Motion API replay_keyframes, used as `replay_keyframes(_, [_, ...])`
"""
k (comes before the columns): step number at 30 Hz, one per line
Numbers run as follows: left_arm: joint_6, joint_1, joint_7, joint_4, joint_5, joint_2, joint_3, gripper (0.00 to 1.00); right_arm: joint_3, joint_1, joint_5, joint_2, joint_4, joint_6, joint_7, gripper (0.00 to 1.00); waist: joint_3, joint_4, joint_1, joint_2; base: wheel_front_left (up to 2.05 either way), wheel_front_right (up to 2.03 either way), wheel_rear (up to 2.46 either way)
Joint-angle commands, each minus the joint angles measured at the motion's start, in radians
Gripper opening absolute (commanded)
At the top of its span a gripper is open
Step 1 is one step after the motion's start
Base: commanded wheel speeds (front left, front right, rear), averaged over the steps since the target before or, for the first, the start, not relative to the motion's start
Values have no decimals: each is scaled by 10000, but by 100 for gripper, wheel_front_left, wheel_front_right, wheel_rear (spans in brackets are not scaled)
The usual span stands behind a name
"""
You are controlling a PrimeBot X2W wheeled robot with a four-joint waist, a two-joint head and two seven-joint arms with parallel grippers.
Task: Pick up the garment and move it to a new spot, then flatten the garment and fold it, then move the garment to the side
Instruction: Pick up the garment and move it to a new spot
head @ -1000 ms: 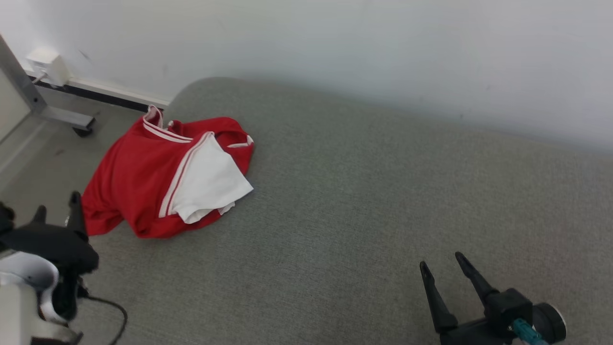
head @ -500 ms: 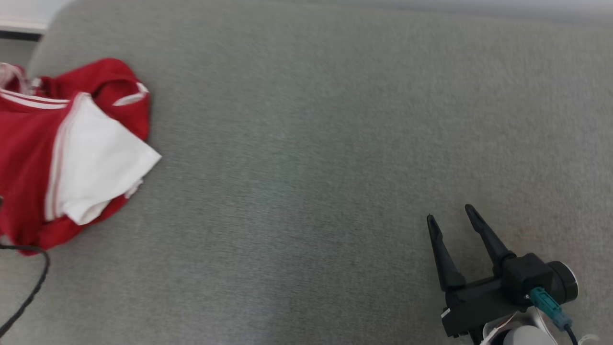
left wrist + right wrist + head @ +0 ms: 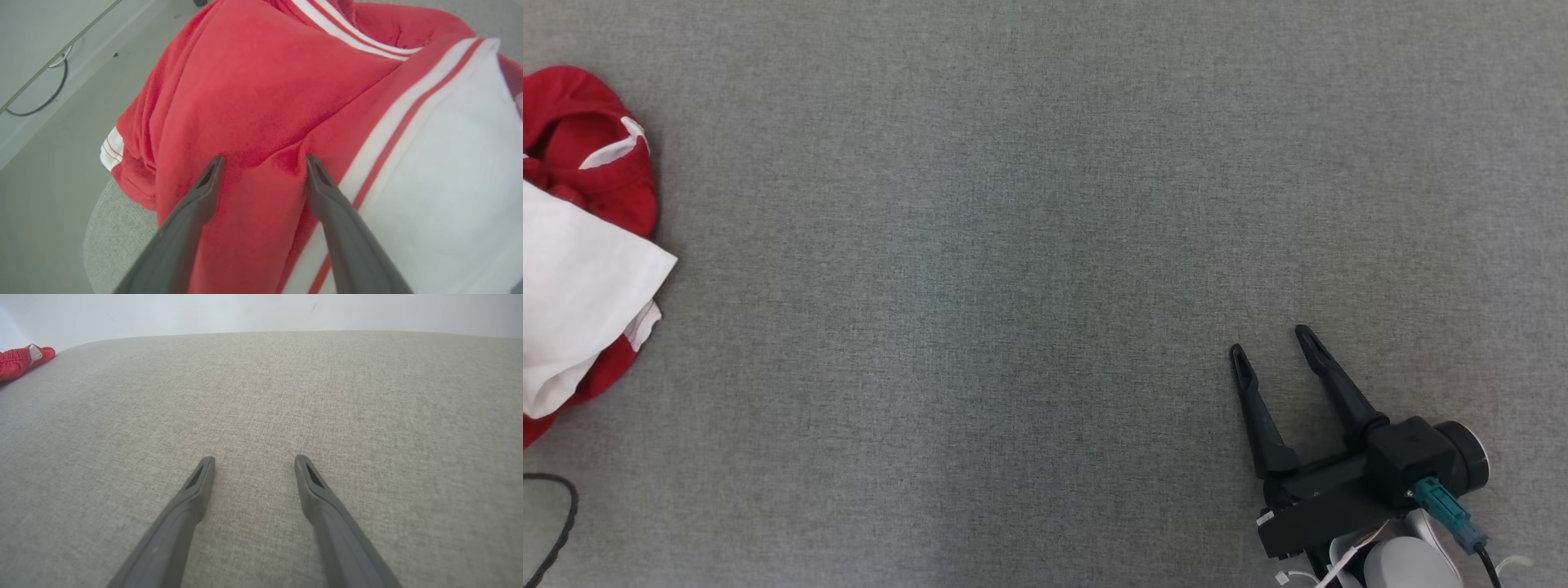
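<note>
The garment point(image 3: 580, 245) is a crumpled red shirt with a white panel and white stripes, lying at the left edge of the head view on the grey fabric surface point(image 3: 1013, 245). In the left wrist view my left gripper point(image 3: 261, 163) is open, its two fingers pressed down onto the garment point(image 3: 253, 81) with a ridge of red cloth between the tips. My right gripper point(image 3: 1270, 347) stands open at the lower right, well away from the shirt, with nothing between its fingers. The right wrist view shows that gripper point(image 3: 253, 461) over bare fabric and the garment point(image 3: 22, 361) far off at the left.
Part of the shirt hangs over the surface's rounded edge point(image 3: 110, 228), with pale floor point(image 3: 45, 163) below. A cable point(image 3: 45, 98) lies beside a low ledge there. A black cable point(image 3: 551, 523) loops at the lower left. A pale wall point(image 3: 261, 310) backs the surface.
The head camera has swung right and down, so the shirt slid to the left edge and the wall left the picture. My left gripper has gone out of the head view.
</note>
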Motion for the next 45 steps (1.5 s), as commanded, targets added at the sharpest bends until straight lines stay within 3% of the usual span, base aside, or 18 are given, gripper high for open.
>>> replay_keyframes(1, [121,234,71,-88,171,94,17,100,-5,80,117,-101,176,-25,45,100,19,-51,0,-1,0,0,0])
replay_keyframes(2, [142,322,112,-137,172,100,-11,45,7,82,109,-125,187,-25,39,100,23,-75,0,-1,0,0,0])
replay_keyframes(3, [142,322,112,-137,172,100,-11,45,7,82,109,-125,187,-25,39,100,23,-75,0,-1,0,0,0])
replay_keyframes(4, [157,375,111,-172,139,68,-9,0,13,101,121,-130,198,-26,38,100,24,-92,0,-1,0,0,0])
replay_keyframes(19, [-213,-159,-277,-1220,266,554,-312,0,50,128,319,273,634,-25,-211,100,-1028,71,0,-1,0,0,0])
replay_keyframes(29, [-929,-1450,-569,-2037,64,591,-1110,0,22,429,531,539,1329,-25,-503,100,-2629,198,0,-1,0,0,0])
replay_keyframes(30, [-1157,-1765,-655,-2092,-31,569,-1309,0,-17,537,552,563,1449,-25,-540,100,-2988,116,0,-1,0,0,0])
replay_keyframes(36, [-1401,-2724,-779,-2284,102,43,-2235,0,-139,967,758,599,1661,-25,-625,100,-4042,-356,0,-1,0,0,0])
replay_keyframes(45, [-1744,-3261,-824,-2461,-436,-1156,-3311,0,-176,1644,935,597,1676,-25,-650,100,-4987,-1652,0,-1,0,0,0])
